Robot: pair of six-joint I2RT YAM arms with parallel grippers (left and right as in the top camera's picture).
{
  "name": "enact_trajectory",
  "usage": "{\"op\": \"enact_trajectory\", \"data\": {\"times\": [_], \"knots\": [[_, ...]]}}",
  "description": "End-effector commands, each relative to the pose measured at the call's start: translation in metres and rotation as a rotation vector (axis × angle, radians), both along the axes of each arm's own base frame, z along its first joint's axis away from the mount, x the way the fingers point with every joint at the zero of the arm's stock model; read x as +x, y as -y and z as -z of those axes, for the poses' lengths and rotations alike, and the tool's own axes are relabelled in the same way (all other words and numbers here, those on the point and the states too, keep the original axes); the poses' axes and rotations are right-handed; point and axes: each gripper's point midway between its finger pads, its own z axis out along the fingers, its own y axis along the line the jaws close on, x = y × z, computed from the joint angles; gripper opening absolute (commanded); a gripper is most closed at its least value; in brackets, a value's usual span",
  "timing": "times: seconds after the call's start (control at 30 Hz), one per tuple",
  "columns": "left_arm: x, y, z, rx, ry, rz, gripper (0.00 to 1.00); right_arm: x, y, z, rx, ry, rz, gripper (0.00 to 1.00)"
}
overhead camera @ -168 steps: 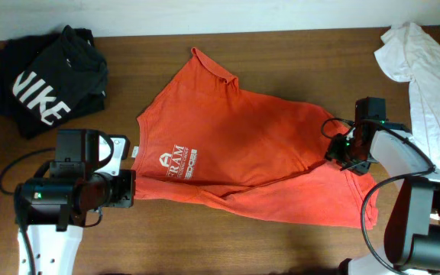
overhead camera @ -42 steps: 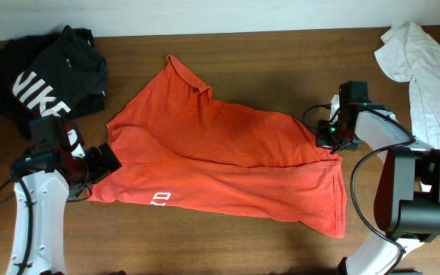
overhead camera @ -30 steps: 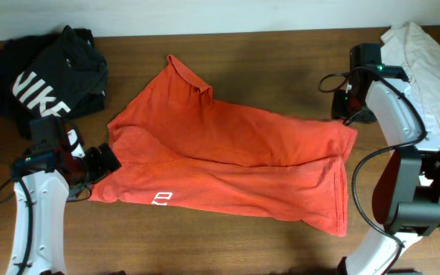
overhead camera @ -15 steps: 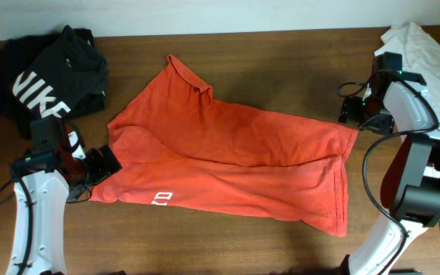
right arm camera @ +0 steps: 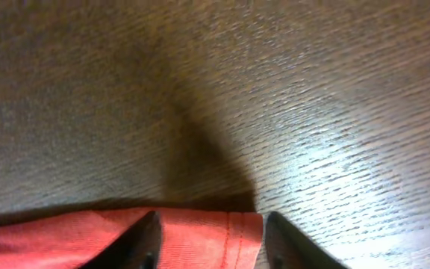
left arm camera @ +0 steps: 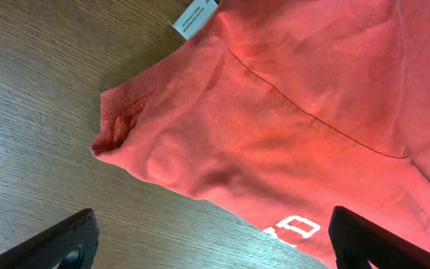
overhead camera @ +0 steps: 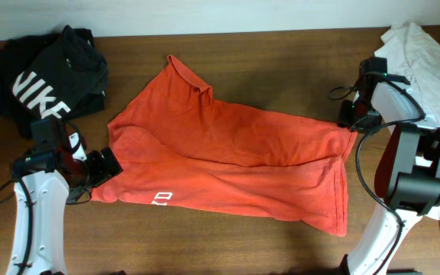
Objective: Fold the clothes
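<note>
Lying rumpled on wood-grain table [overhead camera: 281, 53], red-orange T-shirt [overhead camera: 228, 153] — left end effector [left arm camera: 211, 237] wide, right end effector [right arm camera: 207, 235] narrowly parted astride hem [right arm camera: 234, 224].

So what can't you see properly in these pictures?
- Overhead: the white lettering on the T-shirt is mostly folded under, unreadable.
- Right wrist: the right gripper is cut off by the bottom edge, so whether it pinches the hem is unclear.
- Overhead: the white garment runs off the right edge.
- Left wrist: the neck label is cut by the top edge, its print too small.
</note>
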Motion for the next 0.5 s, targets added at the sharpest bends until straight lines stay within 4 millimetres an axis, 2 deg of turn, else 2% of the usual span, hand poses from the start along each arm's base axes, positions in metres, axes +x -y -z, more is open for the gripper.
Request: {"op": "enact_trajectory", "data": {"times": [0.0, 0.03, 0.07, 0.1, 0.23, 0.27, 0.37, 0.4, 0.47], "knots": [[-0.001, -0.002, 0.0, 0.008, 0.001, 0.01, 0.98, -0.007, 0.001, 0.021, -0.003, -0.054, 0.015, 0.39], [-0.001, -0.002, 0.0, 0.008, 0.001, 0.01, 0.98, -0.009, 0.0, 0.026, -0.001, -0.066, 0.015, 0.27], [-0.001, -0.002, 0.0, 0.008, 0.001, 0.009, 0.98, -0.01, 0.0, 0.027, -0.002, -0.071, 0.015, 0.11], [-0.001, -0.002, 0.0, 0.008, 0.001, 0.009, 0.98, -0.009, 0.004, 0.026, -0.02, -0.071, 0.018, 0.04], [0.001, -0.003, -0.001, 0.01, 0.009, 0.009, 0.98, 0.001, 0.016, 0.004, -0.081, -0.06, 0.028, 0.04], [0.002, -0.003, -0.001, 0.012, 0.015, 0.009, 0.98, 0.007, 0.023, -0.013, -0.114, -0.053, 0.05, 0.04], [0.007, -0.001, -0.003, 0.0, 0.037, 0.014, 0.98, 0.019, 0.026, -0.05, -0.119, -0.027, 0.069, 0.04], [0.019, 0.009, -0.007, -0.04, 0.101, 0.097, 0.98, 0.02, 0.025, -0.06, -0.114, -0.028, 0.069, 0.04], [0.06, 0.046, -0.036, -0.175, 0.363, 0.325, 0.98, 0.016, 0.024, -0.064, -0.111, -0.046, 0.067, 0.04]]}}
